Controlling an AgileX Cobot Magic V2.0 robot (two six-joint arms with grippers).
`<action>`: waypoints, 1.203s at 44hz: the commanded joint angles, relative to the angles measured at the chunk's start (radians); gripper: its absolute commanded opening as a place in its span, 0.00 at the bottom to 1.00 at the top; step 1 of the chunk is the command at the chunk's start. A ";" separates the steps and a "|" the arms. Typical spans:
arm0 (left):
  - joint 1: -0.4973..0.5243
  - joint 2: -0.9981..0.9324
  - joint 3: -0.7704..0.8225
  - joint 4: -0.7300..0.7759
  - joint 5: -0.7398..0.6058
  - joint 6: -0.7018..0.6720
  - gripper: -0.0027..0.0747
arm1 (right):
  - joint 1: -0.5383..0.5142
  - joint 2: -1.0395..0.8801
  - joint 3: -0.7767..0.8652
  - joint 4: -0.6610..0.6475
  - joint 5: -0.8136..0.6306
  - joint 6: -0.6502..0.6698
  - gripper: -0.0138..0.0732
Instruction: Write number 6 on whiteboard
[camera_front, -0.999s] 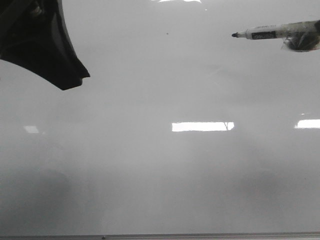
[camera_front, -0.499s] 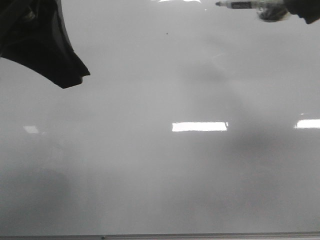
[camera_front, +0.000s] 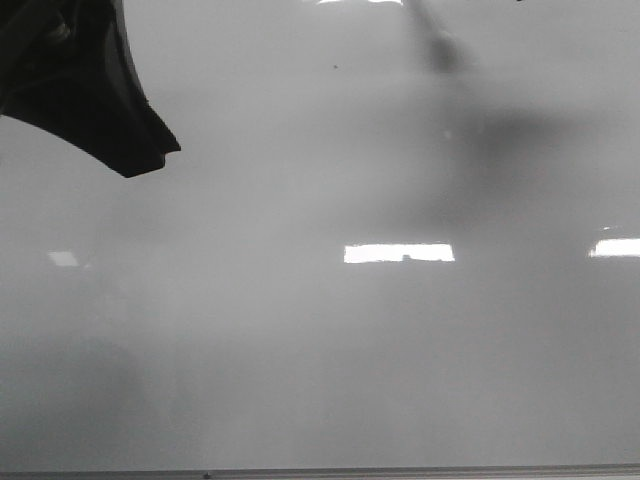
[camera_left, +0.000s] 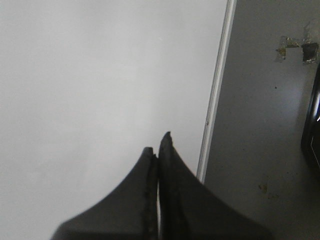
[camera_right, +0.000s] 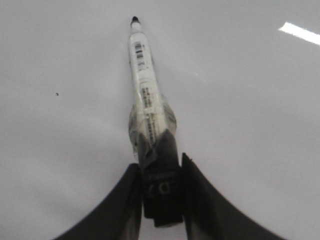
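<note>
The whiteboard fills the front view, pale grey and glossy, with no marker line on it; the number 6 is not in view. My right gripper is shut on a white marker with a black end. Its black tip points away over the board. In the front view the right gripper and marker are out of frame; only their shadow shows at the top right. My left gripper is shut and empty over the board near its edge. It shows at the top left of the front view.
A tiny black speck lies on the board near the top; it also shows in the right wrist view. Light reflections show mid-board. The board's thin frame borders a grey floor. The near frame edge runs along the bottom.
The marker and my right gripper moved up and left out of the front view's top edge; only their shadow remains. The left gripper has not moved.
</note>
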 joint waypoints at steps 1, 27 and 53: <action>-0.007 -0.029 -0.034 0.004 -0.038 -0.011 0.01 | -0.006 -0.012 -0.040 0.009 -0.071 0.002 0.09; -0.007 -0.029 -0.034 0.004 -0.042 -0.011 0.01 | 0.112 0.076 0.004 -0.005 0.153 -0.018 0.09; -0.007 -0.029 -0.034 0.004 -0.042 -0.011 0.01 | 0.075 0.019 0.061 -0.234 0.083 0.175 0.09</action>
